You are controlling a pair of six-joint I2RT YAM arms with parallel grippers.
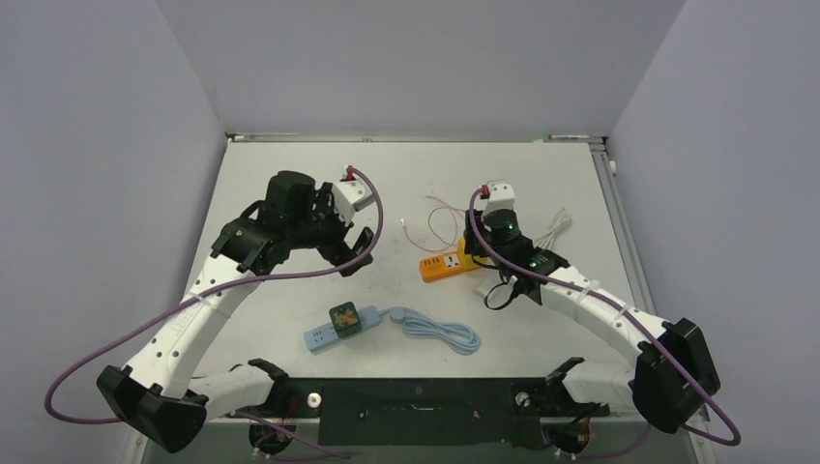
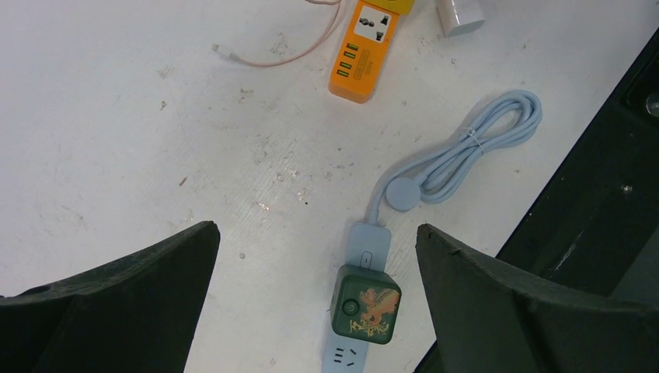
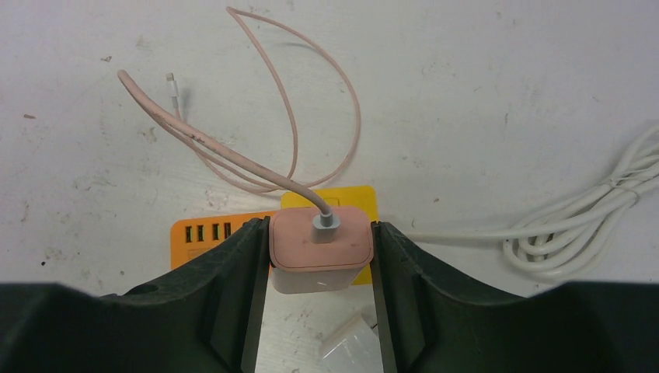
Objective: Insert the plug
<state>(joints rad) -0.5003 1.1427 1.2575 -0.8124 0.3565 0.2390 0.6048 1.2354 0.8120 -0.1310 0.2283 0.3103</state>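
My right gripper [image 3: 320,264] is shut on a pink plug [image 3: 320,247], gripping its two sides. A pink cable [image 3: 233,159] runs from the plug's top and loops on the table. The plug sits directly over the orange power strip [image 3: 210,231], at its yellow socket end; I cannot tell if the prongs are in. In the top view the right gripper [image 1: 481,253] is at the strip's [image 1: 447,264] right end. My left gripper [image 2: 317,256] is open and empty, held above the table left of the strip [image 1: 353,253].
A light blue power strip [image 2: 371,241] with a dark green cube adapter [image 2: 365,303] plugged into it lies near the front, its blue cable [image 2: 466,155] coiled to the right. A white coiled cable [image 3: 575,225] lies right of the orange strip. A small white adapter [image 2: 460,15] lies beside it.
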